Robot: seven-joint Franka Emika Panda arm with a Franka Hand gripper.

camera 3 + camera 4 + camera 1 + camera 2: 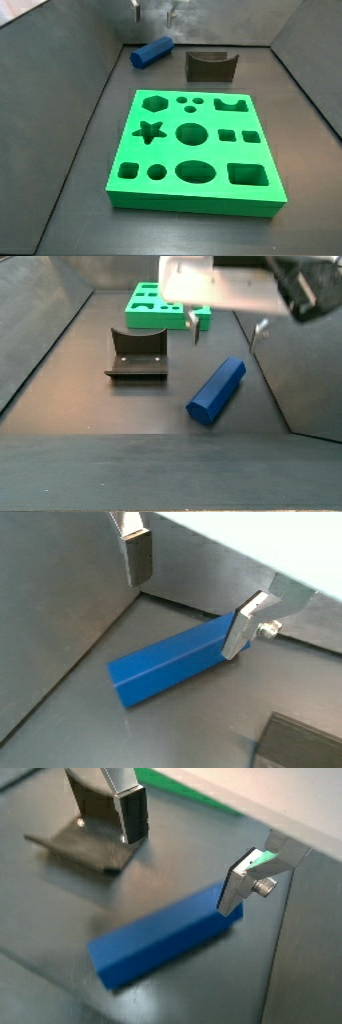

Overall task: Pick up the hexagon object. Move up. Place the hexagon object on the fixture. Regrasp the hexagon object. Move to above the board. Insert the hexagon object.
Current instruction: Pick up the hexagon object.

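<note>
The blue hexagon object (217, 388) lies flat on the dark floor, to the right of the fixture (136, 353). It also shows in a side view (151, 50) and in both wrist views (167, 662) (160, 943). My gripper (227, 324) hangs open and empty well above the rod, with no contact visible. In both wrist views the gripper (190, 592) (185, 850) has one finger (245, 624) over the rod's end. The green board (187, 200) lies apart from the rod.
The fixture (210, 65) stands beside the rod, apart from the board (140, 318); it also shows in both wrist views (83, 843) (301, 742). Grey walls enclose the floor on the sides, and one runs close beside the rod.
</note>
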